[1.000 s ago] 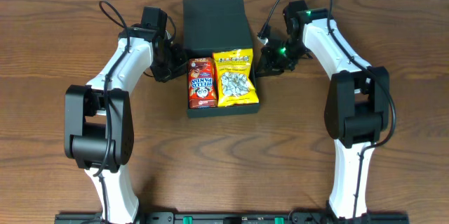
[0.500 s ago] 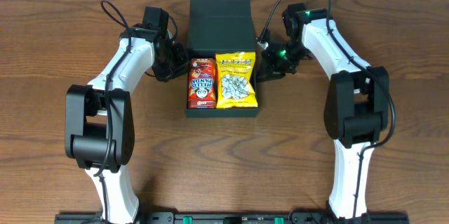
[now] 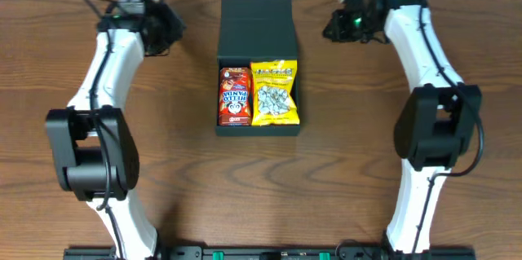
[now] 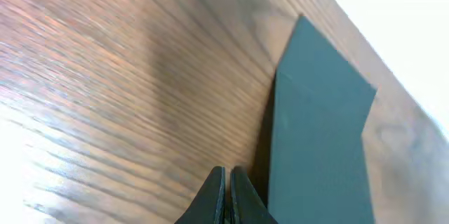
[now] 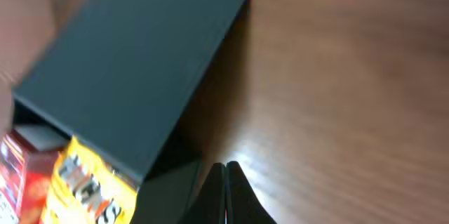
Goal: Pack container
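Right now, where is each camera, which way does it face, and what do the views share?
Overhead: above the table, facing straight down; left arm, right arm, container, red packet, yellow packet.
Left wrist: on left arm, facing past shut left end effector at the container's lid.
Right wrist: on right arm, past shut right end effector at lid and yellow packet.
Shared: all show the container.

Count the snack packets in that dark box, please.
2: a red snack packet on the left, a yellow snack packet beside it, inside the matte dark cardboard box. Others may hide underneath.
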You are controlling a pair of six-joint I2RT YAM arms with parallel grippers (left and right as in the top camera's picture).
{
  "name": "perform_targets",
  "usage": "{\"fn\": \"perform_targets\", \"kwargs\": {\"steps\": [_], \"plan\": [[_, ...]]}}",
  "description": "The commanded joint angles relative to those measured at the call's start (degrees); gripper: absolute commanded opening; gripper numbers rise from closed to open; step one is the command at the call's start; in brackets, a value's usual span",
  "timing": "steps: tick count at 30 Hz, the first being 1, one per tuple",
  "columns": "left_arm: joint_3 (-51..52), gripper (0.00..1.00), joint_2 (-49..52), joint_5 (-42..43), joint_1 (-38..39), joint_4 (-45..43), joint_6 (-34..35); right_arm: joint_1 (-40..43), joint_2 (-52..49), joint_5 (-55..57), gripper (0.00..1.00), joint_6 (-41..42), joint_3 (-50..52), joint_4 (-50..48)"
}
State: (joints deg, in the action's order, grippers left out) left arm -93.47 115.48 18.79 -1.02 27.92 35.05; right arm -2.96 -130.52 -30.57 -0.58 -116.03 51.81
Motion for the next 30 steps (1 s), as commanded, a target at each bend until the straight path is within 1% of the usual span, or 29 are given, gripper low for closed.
{"fn": "perform_targets", "kwargs": {"steps": [1,6,8,12,15,23,30], "plan": [[-0.1,0.06,3.6,5.3,-0.5,-1.0,3.1,0.5,-3.0,-6.8,0.01,3.4,-0.5,-1.8],[-0.1,0.06,9.3,9.9,0.2,-2.7,6.4,0.0,-8.5,-15.8,0.01,4.0,-0.5,-4.9],[-0.1,0.06,11.4,11.2,0.4,-3.0,7.5,-0.1,-10.4,-17.2,0.01,5.5,-0.5,-5.2],[-0.1,0.06,14.3,13.9,1.1,-4.0,7.9,-0.1,-12.8,-19.9,0.01,5.8,-0.5,-5.0],[-0.1,0.05,15.4,14.4,1.6,-4.3,8.9,-0.3,-13.6,-20.0,0.01,6.2,-0.5,-4.9],[-0.1,0.06,15.7,15.8,4.0,-6.3,9.4,-2.6,-17.2,-25.9,0.01,7.9,-0.5,-5.1],[-0.1,0.05,15.7,16.9,4.4,-6.4,9.3,-3.8,-17.5,-27.6,0.01,8.7,-0.5,-6.4]]}}
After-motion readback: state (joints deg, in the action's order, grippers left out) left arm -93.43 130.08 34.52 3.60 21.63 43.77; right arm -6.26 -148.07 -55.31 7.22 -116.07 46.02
